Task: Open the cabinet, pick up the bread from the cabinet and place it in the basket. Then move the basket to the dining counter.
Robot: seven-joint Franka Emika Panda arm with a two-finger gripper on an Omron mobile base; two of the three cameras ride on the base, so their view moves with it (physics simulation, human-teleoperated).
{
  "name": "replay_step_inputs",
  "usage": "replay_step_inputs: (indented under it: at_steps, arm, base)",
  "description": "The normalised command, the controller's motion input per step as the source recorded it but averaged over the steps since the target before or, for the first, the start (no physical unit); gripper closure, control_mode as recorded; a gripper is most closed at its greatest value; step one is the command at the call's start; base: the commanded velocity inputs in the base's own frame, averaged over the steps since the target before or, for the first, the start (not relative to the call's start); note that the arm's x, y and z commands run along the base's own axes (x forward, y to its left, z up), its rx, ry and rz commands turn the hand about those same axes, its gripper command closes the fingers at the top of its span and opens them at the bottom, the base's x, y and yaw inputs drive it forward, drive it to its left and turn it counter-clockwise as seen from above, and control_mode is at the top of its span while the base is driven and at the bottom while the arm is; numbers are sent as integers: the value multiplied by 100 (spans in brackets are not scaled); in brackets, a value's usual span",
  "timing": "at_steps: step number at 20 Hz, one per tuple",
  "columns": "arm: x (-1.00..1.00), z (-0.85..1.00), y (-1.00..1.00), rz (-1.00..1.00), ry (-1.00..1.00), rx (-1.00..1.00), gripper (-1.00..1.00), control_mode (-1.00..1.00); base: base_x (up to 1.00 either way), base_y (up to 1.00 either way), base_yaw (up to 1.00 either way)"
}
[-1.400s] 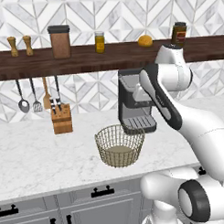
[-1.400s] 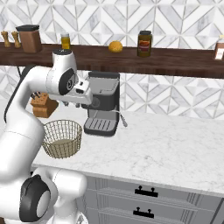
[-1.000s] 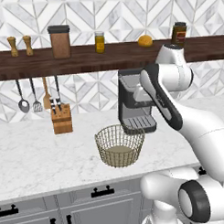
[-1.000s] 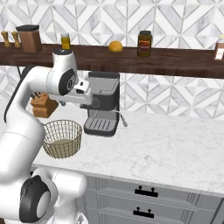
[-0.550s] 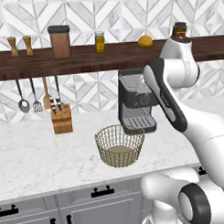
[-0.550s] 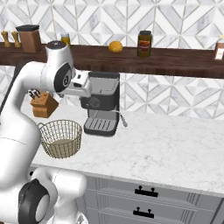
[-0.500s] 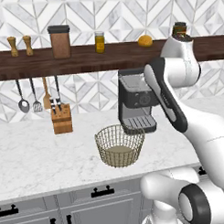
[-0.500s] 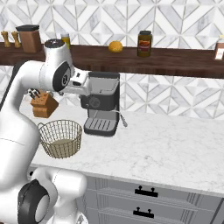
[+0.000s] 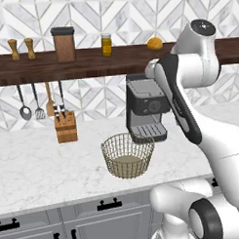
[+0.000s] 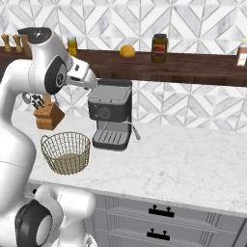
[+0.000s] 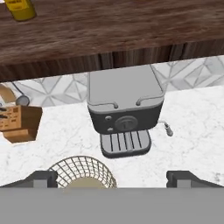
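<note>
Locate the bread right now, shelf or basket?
On the shelf: the bread sits on the dark wooden shelf above the coffee machine, right of the yellow jar. The basket on the counter below holds nothing.

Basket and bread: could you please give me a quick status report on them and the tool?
Tool open, empty, high above the counter. Basket empty on the worktop beside the coffee machine. Bread on the wooden shelf. Nothing blocking it.

The basket [image 11: 82,173] sat on the bench [image 11: 192,131] directly below the jaws, left of centre. Ahead of them stood the coffee machine [image 11: 124,109], with the shelf [image 11: 113,30] beyond and the knife block [image 11: 18,122] left.
</note>
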Motion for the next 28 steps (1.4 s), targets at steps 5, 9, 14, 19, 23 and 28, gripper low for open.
replay_step_inputs:
  at_steps: [5,9,14,19,23,28]
  arm:
    - [12,70,-6,-9,-17,0,-100,-100]
    - [35,80,-29,-14,-9,0,-100,-100]
    - [59,24,-21,-8,-1,-4,-100,-100]
    - [78,-5,-14,0,3,-6,-100,-100]
    - [48,0,-44,1,0,0,-100,-100]
    - [57,-15,-36,2,0,0,-100,-100]
  base:
    - [0,0,0]
    - [0,0,0]
    - [0,0,0]
    - [0,0,0]
    - [0,0,0]
    - [0,0,0]
